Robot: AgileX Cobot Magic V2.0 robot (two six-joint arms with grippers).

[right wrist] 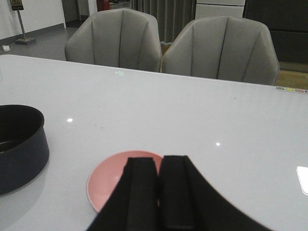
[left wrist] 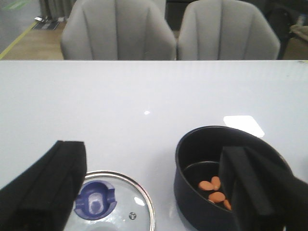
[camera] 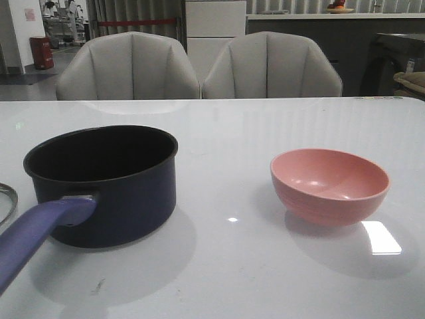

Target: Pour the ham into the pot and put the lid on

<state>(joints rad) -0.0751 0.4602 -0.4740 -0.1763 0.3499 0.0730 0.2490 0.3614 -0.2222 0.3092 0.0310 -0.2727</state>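
The dark navy pot (camera: 106,186) stands at the left of the table, its blue-purple handle (camera: 40,229) pointing toward me. Several small orange ham chunks (left wrist: 211,186) lie on its black bottom (left wrist: 197,171). The glass lid (left wrist: 130,202) with its blue knob (left wrist: 95,201) lies flat on the table just left of the pot; only its rim (camera: 6,199) shows in the front view. My left gripper (left wrist: 154,154) is open and empty above the lid and pot, one finger (left wrist: 53,183) over the lid's far side and the other finger (left wrist: 250,183) over the pot. My right gripper (right wrist: 160,161) is shut and empty above the pink bowl (right wrist: 108,180).
The pink bowl (camera: 329,183) stands empty at the right of the table. The pot's side (right wrist: 19,154) also shows in the right wrist view. Two grey chairs (camera: 199,66) stand behind the table's far edge.
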